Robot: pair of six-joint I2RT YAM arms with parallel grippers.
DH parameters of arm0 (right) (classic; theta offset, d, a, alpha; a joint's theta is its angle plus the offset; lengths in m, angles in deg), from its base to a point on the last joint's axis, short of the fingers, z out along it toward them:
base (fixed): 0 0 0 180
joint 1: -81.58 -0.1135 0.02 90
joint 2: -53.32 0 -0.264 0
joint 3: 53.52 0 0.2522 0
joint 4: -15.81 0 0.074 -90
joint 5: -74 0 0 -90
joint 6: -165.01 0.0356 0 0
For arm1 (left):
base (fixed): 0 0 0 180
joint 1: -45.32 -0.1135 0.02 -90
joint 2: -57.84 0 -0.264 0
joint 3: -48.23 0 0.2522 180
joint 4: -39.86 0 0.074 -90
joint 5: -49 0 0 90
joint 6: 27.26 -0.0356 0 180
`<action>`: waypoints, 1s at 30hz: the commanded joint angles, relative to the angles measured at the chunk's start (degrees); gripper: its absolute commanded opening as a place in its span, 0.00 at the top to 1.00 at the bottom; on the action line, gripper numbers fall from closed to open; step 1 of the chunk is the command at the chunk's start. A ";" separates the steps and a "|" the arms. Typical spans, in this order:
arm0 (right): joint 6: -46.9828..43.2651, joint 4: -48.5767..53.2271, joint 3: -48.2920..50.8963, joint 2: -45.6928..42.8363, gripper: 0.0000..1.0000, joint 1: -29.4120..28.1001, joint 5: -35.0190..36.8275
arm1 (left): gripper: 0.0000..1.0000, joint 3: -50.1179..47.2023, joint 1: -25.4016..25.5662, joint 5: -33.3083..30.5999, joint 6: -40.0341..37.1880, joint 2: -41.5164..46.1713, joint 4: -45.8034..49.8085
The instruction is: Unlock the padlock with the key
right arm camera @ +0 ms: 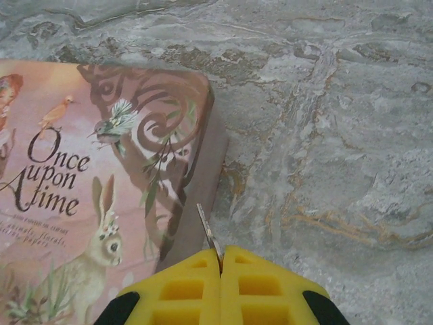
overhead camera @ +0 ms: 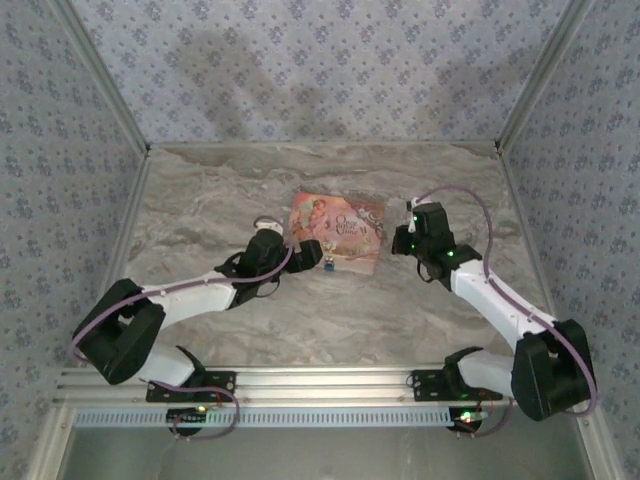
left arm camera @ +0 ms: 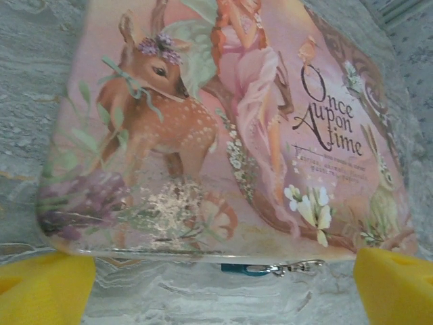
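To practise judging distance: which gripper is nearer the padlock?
Left. The left gripper hangs open beside the padlock; the right gripper, shut on the key, sits past the right side of the pink box.

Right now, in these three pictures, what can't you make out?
1. Padlock: left wrist view, the front edge of the pink box covers all but a teal sliver; keyhole hidden.
2. Same padlock, top view: too small for any detail.
3. Key: right wrist view, only a thin metal tip pokes from the shut right gripper, which hides the rest.
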 commanded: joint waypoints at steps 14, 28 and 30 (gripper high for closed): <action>-4.45 5.19 -33.40 29.79 1.00 2.51 -2.70 | 0.02 -6.61 7.21 -1.04 -1.70 -3.20 -16.67; -7.97 12.16 -49.65 48.16 1.00 -1.02 -2.88 | 0.02 -4.56 8.44 2.96 -5.57 -22.34 -39.93; -8.24 12.87 -50.77 49.44 1.00 -1.41 -2.89 | 0.02 -3.50 8.47 4.04 -6.16 -23.51 -39.99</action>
